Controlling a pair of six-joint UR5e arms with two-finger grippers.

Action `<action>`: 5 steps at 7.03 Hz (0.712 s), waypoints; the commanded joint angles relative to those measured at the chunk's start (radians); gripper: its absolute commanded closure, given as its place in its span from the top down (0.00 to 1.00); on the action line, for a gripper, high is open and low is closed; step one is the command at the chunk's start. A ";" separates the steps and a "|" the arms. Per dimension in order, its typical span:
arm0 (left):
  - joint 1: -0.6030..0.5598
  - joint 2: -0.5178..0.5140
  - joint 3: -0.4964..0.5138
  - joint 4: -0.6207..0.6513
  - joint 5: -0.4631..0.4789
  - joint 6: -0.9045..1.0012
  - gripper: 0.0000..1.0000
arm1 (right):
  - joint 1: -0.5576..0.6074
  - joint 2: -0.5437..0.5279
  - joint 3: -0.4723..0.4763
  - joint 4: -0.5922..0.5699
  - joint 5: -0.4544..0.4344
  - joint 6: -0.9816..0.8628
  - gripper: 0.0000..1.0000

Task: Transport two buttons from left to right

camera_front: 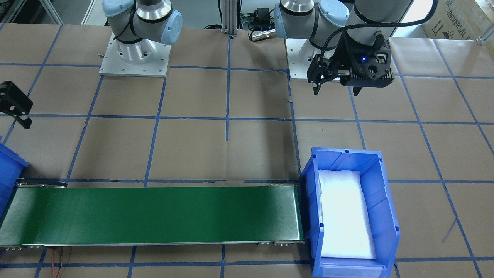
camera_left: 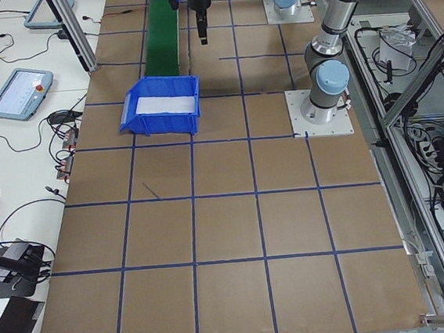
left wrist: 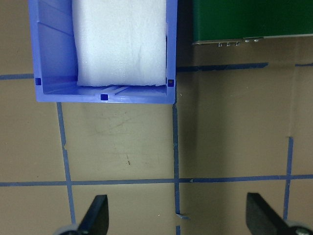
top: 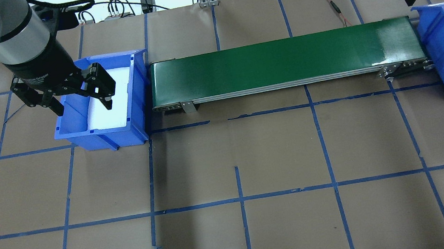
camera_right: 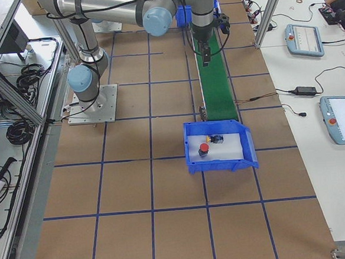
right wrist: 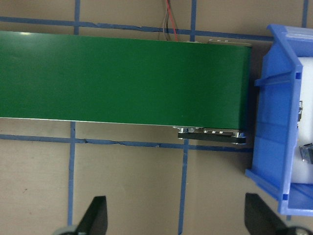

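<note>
Red mushroom-capped push-button point(camera_right: 204, 148) and yellow-capped push-button point(camera_right: 216, 139) are in neither gripper. Left gripper point(top: 83, 103) and right gripper point(right wrist: 177, 215) hang released above the brown paper-covered worktop point(top: 277, 155). Both buttons lie in the right blue plastic bin point(camera_right: 222, 164). Transport appears complete; the next move calls only for retraction.

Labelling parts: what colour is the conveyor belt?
The conveyor belt is dark green; overhead exterior view shows it best.

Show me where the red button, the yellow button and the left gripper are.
red button point(camera_right: 204, 147), exterior right view, on its round red cap.
yellow button point(camera_right: 217, 139), exterior right view, on its visible middle.
left gripper point(top: 84, 108), overhead exterior view, midway between its fingertips.
</note>
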 commanded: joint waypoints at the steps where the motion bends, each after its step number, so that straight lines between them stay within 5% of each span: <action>1: 0.000 0.000 0.000 -0.001 0.000 0.000 1.00 | 0.142 -0.050 0.039 0.042 -0.017 0.231 1.00; 2: 0.000 0.000 0.000 -0.001 0.000 0.000 1.00 | 0.236 -0.058 0.058 0.032 -0.101 0.329 1.00; 5: 0.000 0.000 0.000 -0.001 0.000 0.002 1.00 | 0.402 -0.046 0.067 0.026 -0.102 0.490 1.00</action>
